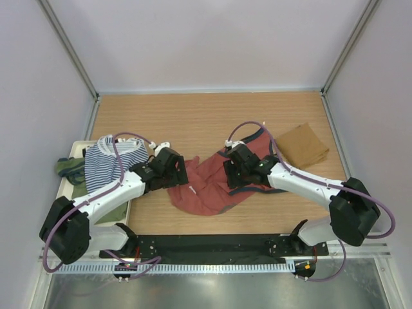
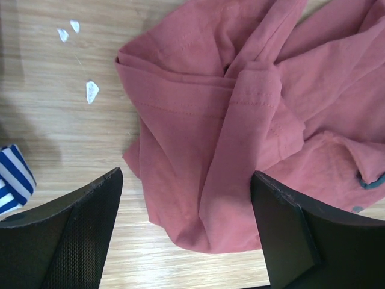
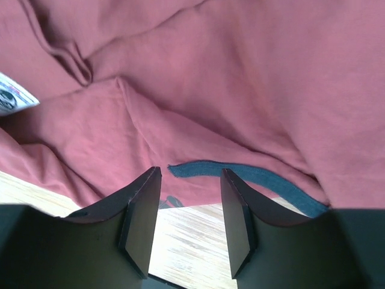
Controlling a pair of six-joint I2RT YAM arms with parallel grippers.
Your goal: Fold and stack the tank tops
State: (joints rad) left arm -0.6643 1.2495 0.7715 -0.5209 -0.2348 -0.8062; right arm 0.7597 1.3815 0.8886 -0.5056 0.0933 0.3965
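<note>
Rust-red tank top (image 1: 209, 187) lies crumpled near the middle of the table (image 1: 193, 122), right next to the folded tan one (image 1: 302, 145). We judge it light, limp and quick to bunch, so the stitched hem and navy trim (image 3: 240, 174) offer the firmest hold. Left gripper (image 2: 185, 205) hangs wide open over its edge, empty. Right gripper (image 3: 189, 198) stands half open at the trim, seemingly not pinching it.

The white tag (image 3: 13, 96) on the rust-red tank top (image 3: 240, 72) is illegible.
</note>
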